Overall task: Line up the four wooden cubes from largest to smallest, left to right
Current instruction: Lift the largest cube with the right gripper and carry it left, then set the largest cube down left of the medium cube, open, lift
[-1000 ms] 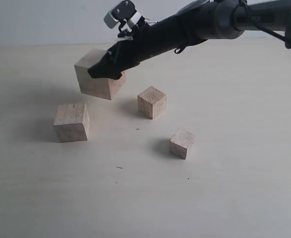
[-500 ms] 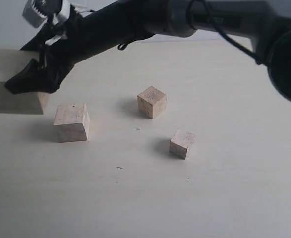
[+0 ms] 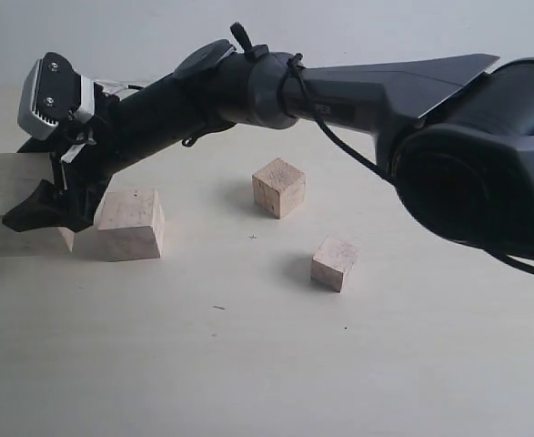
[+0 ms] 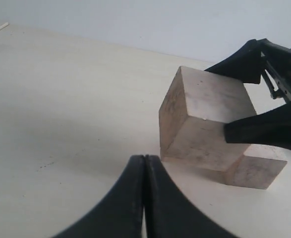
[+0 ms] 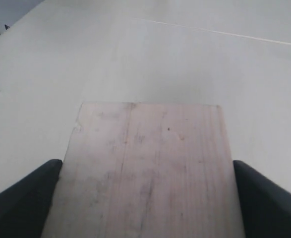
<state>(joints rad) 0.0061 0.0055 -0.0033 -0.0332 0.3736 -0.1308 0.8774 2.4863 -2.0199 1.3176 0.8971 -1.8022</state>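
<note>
The largest wooden cube (image 3: 3, 196) (image 4: 204, 119) (image 5: 150, 168) is at the far left, with my right gripper (image 3: 39, 196) (image 5: 147, 198) shut on it after reaching across the table. Its black fingers (image 4: 259, 131) press on opposite faces. The cube is held above the tabletop; I cannot tell how far. Right beside it stands the second-largest cube (image 3: 130, 223) (image 4: 257, 171). The third cube (image 3: 278, 187) sits mid-table and the smallest cube (image 3: 334, 263) in front of it to the right. My left gripper (image 4: 144, 158) is shut and empty, a short way from the largest cube.
The pale tabletop (image 3: 248, 364) stretches bare in front of the cubes. The long dark right arm (image 3: 339, 86) spans the scene above the table from right to left. A plain wall stands behind.
The right gripper carried the largest cube from behind the middle cubes over to the far left, beside the second-largest cube. The other three cubes stayed put.
</note>
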